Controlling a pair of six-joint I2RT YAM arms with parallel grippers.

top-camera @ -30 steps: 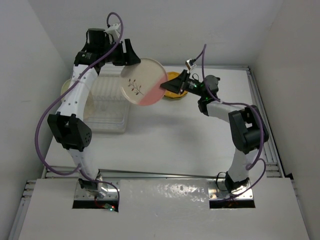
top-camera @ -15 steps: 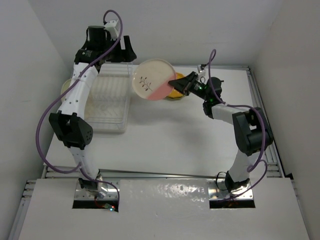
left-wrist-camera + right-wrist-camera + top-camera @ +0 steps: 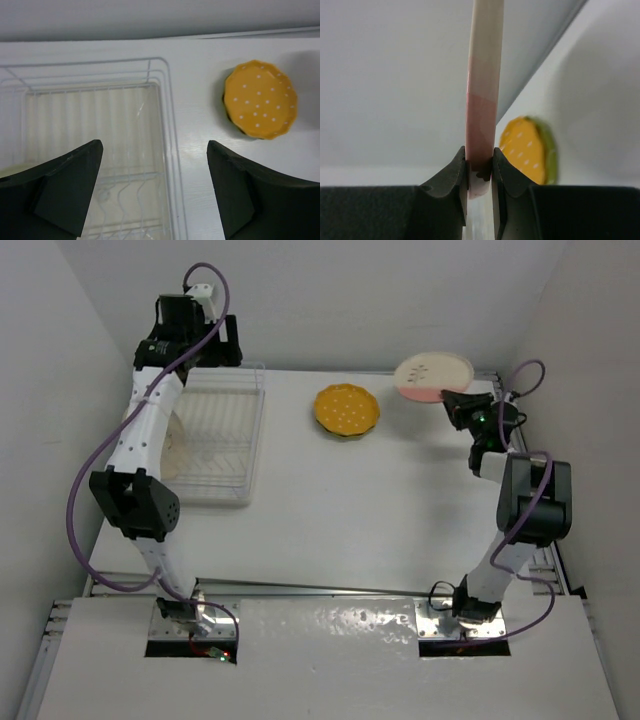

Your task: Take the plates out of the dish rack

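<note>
From above, you see the right gripper (image 3: 456, 406) pinching the cream-and-pink plate (image 3: 432, 377) at the table's (image 3: 330, 500) far right corner; the orange plate (image 3: 346, 410) lies mid-table; your left wrist shows spread fingers (image 3: 65, 192) over the dish rack (image 3: 100, 150); your right wrist shows jaws clamping the plate's rim.

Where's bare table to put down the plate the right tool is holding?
Bare table runs from the dish rack to the right arm, in front of the orange plate. The right tool grips the cream-and-pink plate at the far-right corner.
</note>
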